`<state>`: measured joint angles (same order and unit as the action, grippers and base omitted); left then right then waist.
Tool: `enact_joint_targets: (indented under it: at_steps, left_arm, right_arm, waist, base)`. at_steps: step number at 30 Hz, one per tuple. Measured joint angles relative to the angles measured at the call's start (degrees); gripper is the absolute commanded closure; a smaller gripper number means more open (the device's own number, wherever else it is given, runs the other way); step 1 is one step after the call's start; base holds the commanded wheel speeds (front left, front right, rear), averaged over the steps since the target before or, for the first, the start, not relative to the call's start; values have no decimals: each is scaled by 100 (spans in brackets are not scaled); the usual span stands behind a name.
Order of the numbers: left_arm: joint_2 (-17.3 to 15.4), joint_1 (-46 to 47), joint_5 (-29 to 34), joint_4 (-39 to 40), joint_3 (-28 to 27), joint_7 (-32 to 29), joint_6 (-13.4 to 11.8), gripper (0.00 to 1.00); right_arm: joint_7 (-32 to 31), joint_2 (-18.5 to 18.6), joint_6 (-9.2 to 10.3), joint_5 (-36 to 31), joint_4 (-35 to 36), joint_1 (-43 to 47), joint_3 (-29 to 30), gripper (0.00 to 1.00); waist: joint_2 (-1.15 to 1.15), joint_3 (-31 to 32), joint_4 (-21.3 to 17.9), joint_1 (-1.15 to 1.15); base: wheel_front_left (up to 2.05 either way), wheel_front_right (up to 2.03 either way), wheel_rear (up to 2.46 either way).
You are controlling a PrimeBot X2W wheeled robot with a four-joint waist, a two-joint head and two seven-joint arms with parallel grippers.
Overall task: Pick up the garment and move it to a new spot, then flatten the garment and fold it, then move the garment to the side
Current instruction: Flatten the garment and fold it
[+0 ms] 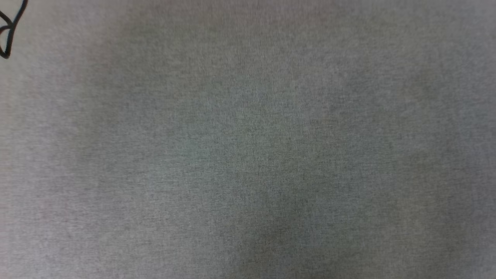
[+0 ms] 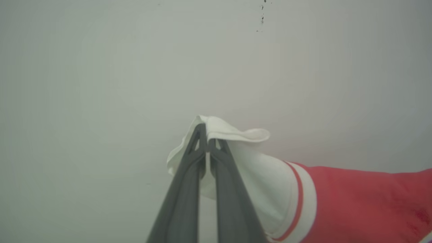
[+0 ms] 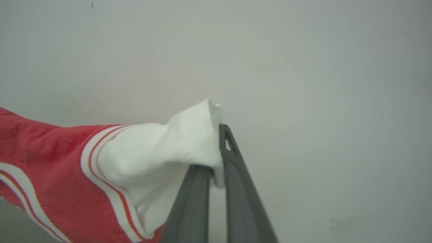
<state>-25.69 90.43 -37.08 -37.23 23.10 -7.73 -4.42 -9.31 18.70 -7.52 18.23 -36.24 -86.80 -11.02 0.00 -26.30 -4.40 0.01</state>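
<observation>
**Head view.** A uniform grey woven surface [image 1: 248, 139] runs to all four edges. The one item on it is a loop of black cable [image 1: 9, 35] at 10 o'clock, cut by the left edge. From the centre outward the surface lies open in every direction.

**Left wrist view.** The left gripper [image 2: 207, 135] has its two dark fingers pressed together on the folded end of a white sleeve [image 2: 256, 168] of the garment [image 2: 354, 202]. A flap of white cloth curls over the fingertips toward 2 o'clock. From the grip the garment runs toward 4 o'clock: first the white sleeve, then the red-and-white striped trim [image 2: 300, 199], then the red body, which leaves the frame at the right edge. Behind it is a plain pale background [image 2: 101, 84], open from 8 o'clock round to 2 o'clock and marked by a few dark specks [image 2: 262, 17] near 12 o'clock.

**Right wrist view.** The right gripper [image 3: 216, 152] is clamped on the other white sleeve [image 3: 152, 158]. The cloth covers the tip of one finger and the other finger shows bare beside it. Here the garment's long axis runs toward 8 o'clock, past the striped trim [image 3: 101, 175] to the red body [image 3: 50, 152], which is cut by the left and bottom edges. The pale background [image 3: 320, 84] is open from 12 through 5 o'clock.
</observation>
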Motion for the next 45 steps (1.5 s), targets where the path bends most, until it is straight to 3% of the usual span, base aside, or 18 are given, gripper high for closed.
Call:
enact_joint_targets:
  at_steps: [10, 16, 24, 31, 35, 38, 45]
  left_arm:
    - [311, -152, -255, -799, -27, 399, 299, 100]
    - [499, -662, -549, -1457, -120, 717, 604, 100]
    - [817, -2073, -942, -2105, -256, 1456, 1000, 100]
    - [869, -3593, -1098, -2085, -297, 2125, 1107, 100]
    - [794, -4337, -1002, -1626, -326, 2245, 1063, 100]
    - [695, -4988, -939, -1071, -376, 2258, 880, 100]
    - [297, -6751, -959, 916, -464, 1924, 53, 100]
  right_arm:
    - [722, -325, 0, 218, -1146, -316, -608, 100]
    - [1055, -487, 0, 493, -1766, -82, -1074, 100]
    - [1526, -397, 0, 1072, -2026, 1427, -1813, 100]
    - [1949, -129, 0, 1607, -1678, 3086, -2241, 100]
    - [2051, 114, 0, 1814, -1299, 3823, -2324, 100]
    - [2116, 258, 0, 1861, -951, 4338, -2278, 100]
    - [1933, 571, 0, 1835, -59, 5643, -1798, 100]
  waist:
    - [0, -665, -5, 0]
    - [0, -691, 50, 0]
    - [0, -217, 152, -1]
    - [0, 583, 215, -1]
    - [0, 1069, 244, -2]
    - [0, 1416, 258, -2]
    - [0, 2080, 271, -3]
  base:
    - [0, 0, 0]
    - [0, 0, 0]
    - [0, 0, 0]
    - [0, 0, 0]
    - [0, 0, 0]
    - [0, 0, 0]
    - [0, 0, 0]
